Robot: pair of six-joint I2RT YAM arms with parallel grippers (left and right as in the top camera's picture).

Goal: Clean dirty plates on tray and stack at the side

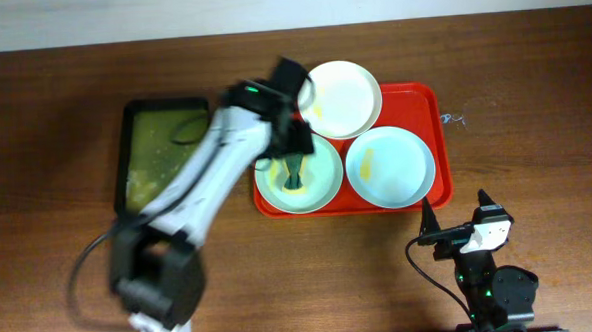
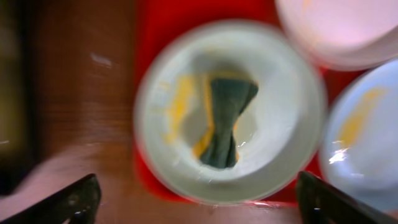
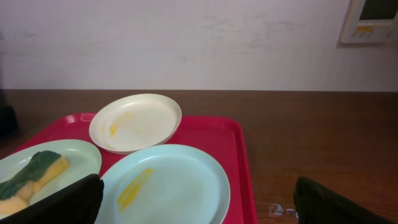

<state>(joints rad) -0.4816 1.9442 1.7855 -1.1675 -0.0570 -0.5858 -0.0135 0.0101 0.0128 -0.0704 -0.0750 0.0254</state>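
Observation:
Three plates lie on the red tray (image 1: pixel 428 100). The white-cream plate (image 1: pixel 345 99) at the back has a faint yellow smear. The pale blue plate (image 1: pixel 391 167) at the front right has a yellow streak. The pale plate (image 1: pixel 322 185) at the front left holds a green and yellow sponge (image 1: pixel 293 171), with yellow smears beside it (image 2: pixel 180 106). My left gripper (image 2: pixel 199 211) hovers above this plate, open and empty; the sponge (image 2: pixel 224 118) lies loose below it. My right gripper (image 3: pixel 199 211) is open and empty, near the table's front, facing the pale blue plate (image 3: pixel 180 186).
A dark green tray (image 1: pixel 165 152) with yellowish liquid stands on the wooden table left of the red tray. My left arm reaches across its right side. A small clear scrap (image 1: pixel 454 119) lies right of the red tray. A wall (image 3: pixel 186 37) stands behind the table.

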